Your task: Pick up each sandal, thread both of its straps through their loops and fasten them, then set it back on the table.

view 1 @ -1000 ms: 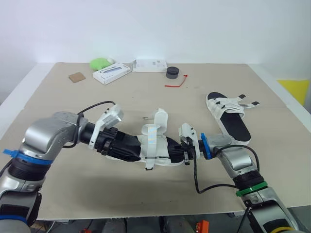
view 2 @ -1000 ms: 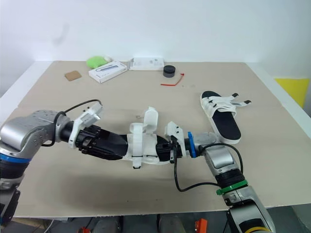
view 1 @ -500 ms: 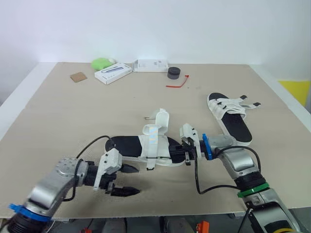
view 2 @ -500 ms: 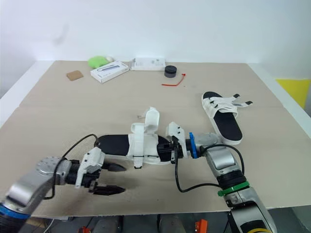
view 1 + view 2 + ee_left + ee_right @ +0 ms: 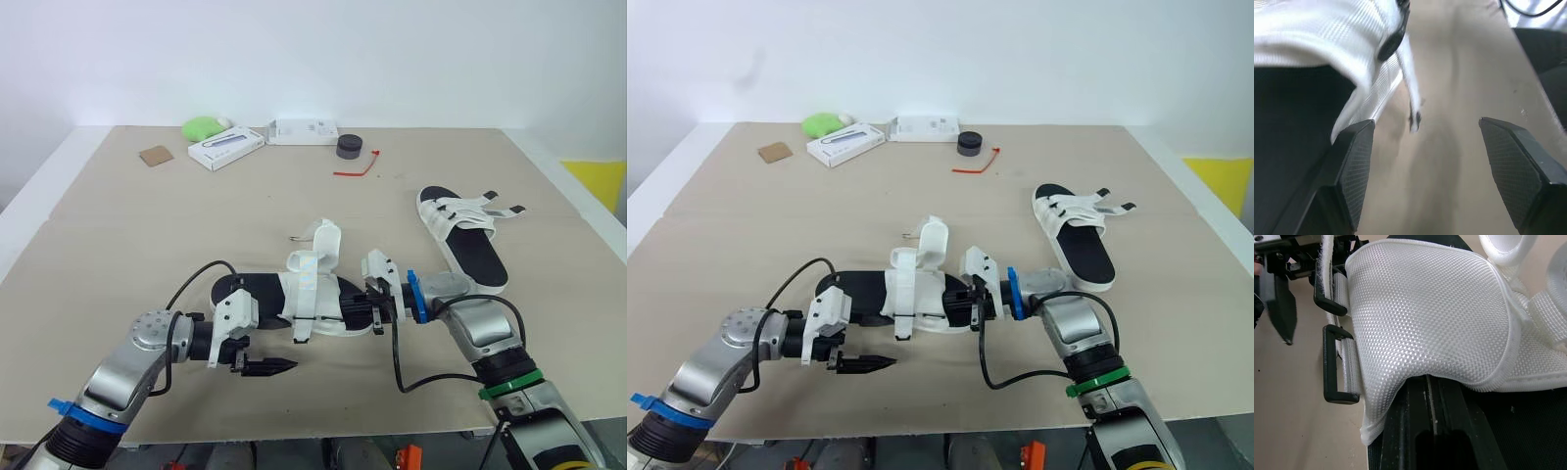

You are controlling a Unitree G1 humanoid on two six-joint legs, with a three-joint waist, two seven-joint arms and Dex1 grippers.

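Observation:
A sandal (image 5: 304,299) with a black footbed and white straps lies across the table's middle, one strap standing up loose, the other lying across it with its end hanging over the near side. My right gripper (image 5: 376,311) is shut on its toe end, and the buckle loops (image 5: 1337,362) show close up in the right wrist view. My left gripper (image 5: 263,360) is open just in front of the heel, apart from the sandal (image 5: 1312,58), with bare table between its fingers (image 5: 1354,171). A second sandal (image 5: 460,235) lies at the right, straps spread out unfastened.
Along the far edge sit a green object (image 5: 204,127), two white boxes (image 5: 225,147) (image 5: 304,130), a black round object (image 5: 348,147), a red tie (image 5: 355,168) and a tan square (image 5: 155,155). The table's front edge is close to my left gripper.
My left gripper let go of the sandal's heel, dropped toward the front edge, then came back close to the heel. The right gripper kept its hold on the toe.

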